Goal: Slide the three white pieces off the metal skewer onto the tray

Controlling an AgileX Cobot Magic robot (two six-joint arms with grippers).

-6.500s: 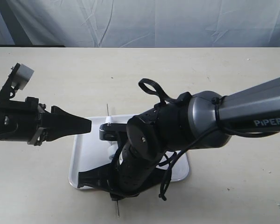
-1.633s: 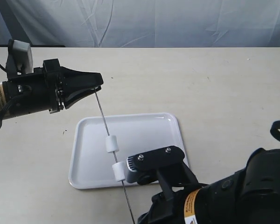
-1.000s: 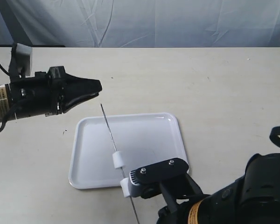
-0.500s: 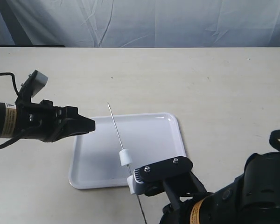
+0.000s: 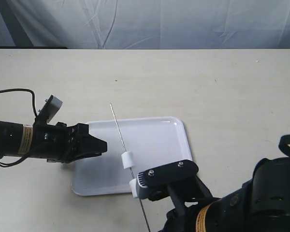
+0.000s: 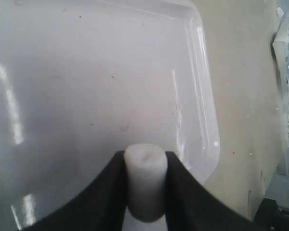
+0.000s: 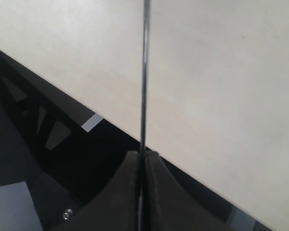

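Observation:
The thin metal skewer [image 5: 120,133] slants up over the white tray [image 5: 157,140]. Its lower end is pinched in my right gripper [image 7: 142,154], whose fingers are shut on the rod [image 7: 144,72]. In the exterior view those fingers are out of frame. One white piece [image 5: 127,159] sits mid-skewer. A second white piece [image 5: 133,186] sits lower, half hidden by the right wrist mount. My left gripper [image 5: 102,145] hovers low over the tray's left part, apart from the skewer. It [image 6: 144,155] is shut on the third white piece [image 6: 145,185] above the tray [image 6: 86,86].
The beige table [image 5: 208,87] spreads around the tray, with a pale curtain behind it. The bulky right arm [image 5: 246,203] fills the near right corner. In the right wrist view the table edge [image 7: 115,120] drops to dark floor.
The left gripper left the skewer's upper tip carrying one white piece, then dropped toward the tray's left part. Two pieces stay on the skewer, which has shifted slightly rightward.

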